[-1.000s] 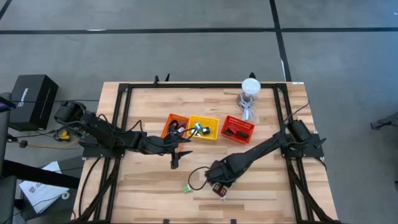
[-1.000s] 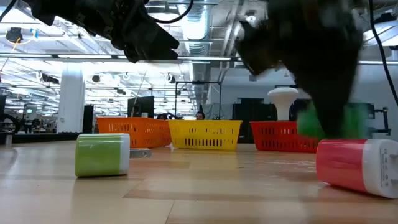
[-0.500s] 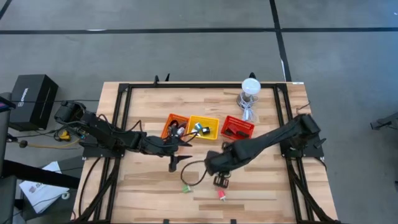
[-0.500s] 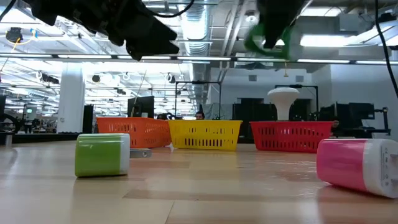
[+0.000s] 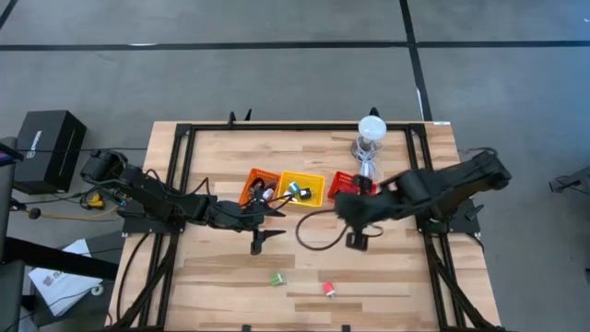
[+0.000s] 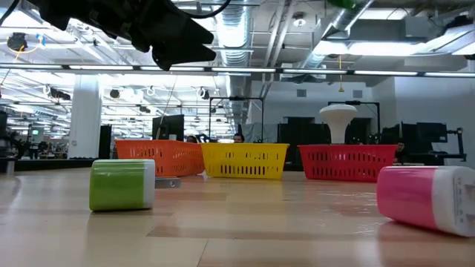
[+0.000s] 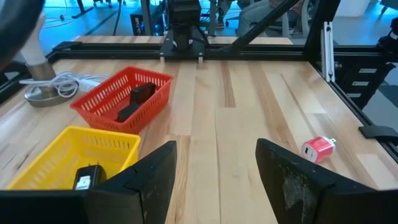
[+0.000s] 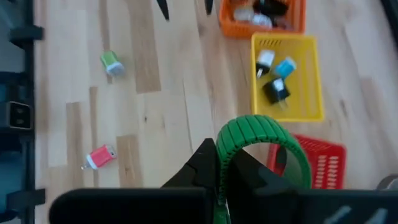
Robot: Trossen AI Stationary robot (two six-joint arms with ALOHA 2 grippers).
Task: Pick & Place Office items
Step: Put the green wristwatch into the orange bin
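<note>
Office items are partly sorted: several small pieces lie in the orange basket (image 5: 259,187), yellow basket (image 5: 313,190) and red basket (image 5: 356,183). Right gripper (image 8: 227,163), clamped on a green ring (image 8: 264,138), hangs just beside the red basket at its 6 o'clock. Left gripper (image 5: 262,238), fingers apart and empty, waits at 6 o'clock of the orange basket. A green piece (image 5: 276,278) and a pink piece (image 5: 328,290) are left on the desk (image 5: 396,277) at 6 o'clock

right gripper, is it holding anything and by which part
Yes. The right gripper is shut on a green ring, pinching one side of the band so the loop sticks out beyond the fingers. The left gripper is open and empty.
</note>
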